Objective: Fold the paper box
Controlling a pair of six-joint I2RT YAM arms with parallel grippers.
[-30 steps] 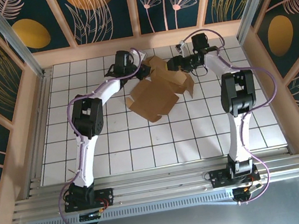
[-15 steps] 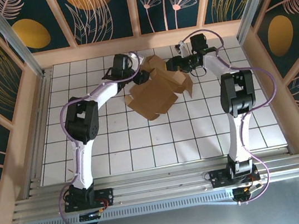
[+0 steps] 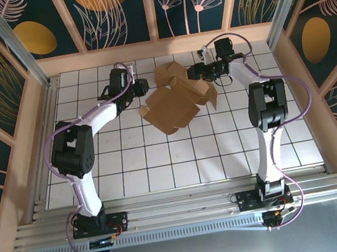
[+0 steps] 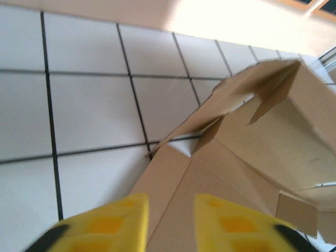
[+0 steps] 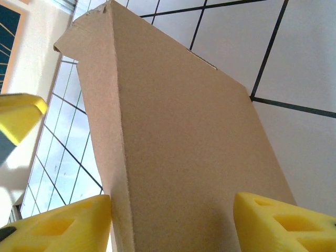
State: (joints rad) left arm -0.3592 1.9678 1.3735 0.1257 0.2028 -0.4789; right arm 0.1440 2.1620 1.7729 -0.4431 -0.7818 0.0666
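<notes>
The plain brown cardboard paper box (image 3: pixel 175 106) is lying part-folded on the white, black-gridded tile surface (image 3: pixel 130 163), toward the far middle. Its broad base panel is resting flat while several flaps at the far and right sides are standing up at angles.

The right claw (image 3: pixel 200 72) is reaching in at the far right corner. In its wrist view the yellow fingers are sitting wide apart on either side of one raised cardboard panel, which is filling the space between them. It looks loosely set astride that panel, probably to steady the sheet so it is not sliding while other flaps are being worked, and to keep that wall upright along its crease.

The left claw (image 3: pixel 141 85) is hovering just left of the box and clear of it, above bare tiles. Its fingers are standing a narrow gap apart with nothing pinched between them, and they are pointing at the far-left flaps. That placement suggests it is lining up to catch or push a left flap inward. Folding appears only partly done, since no closed box shape is showing yet.
</notes>
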